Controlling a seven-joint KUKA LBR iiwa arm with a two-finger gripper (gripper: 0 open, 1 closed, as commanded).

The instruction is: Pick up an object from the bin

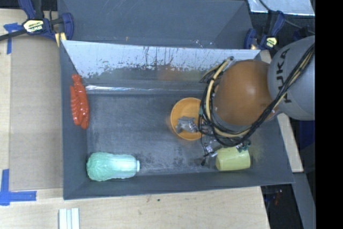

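orange bowl is sitting right of centre on the bin floor, with the gripper hanging over it; i cannot tell how open it is, or whether it is gripping anything.

Grey metal bin, seen from above. On its floor lie a red knobbly elongated toy against the left wall, a pale green cabbage-like plastic piece front left, an orange round bowl right of centre, and a yellow-green block front right.
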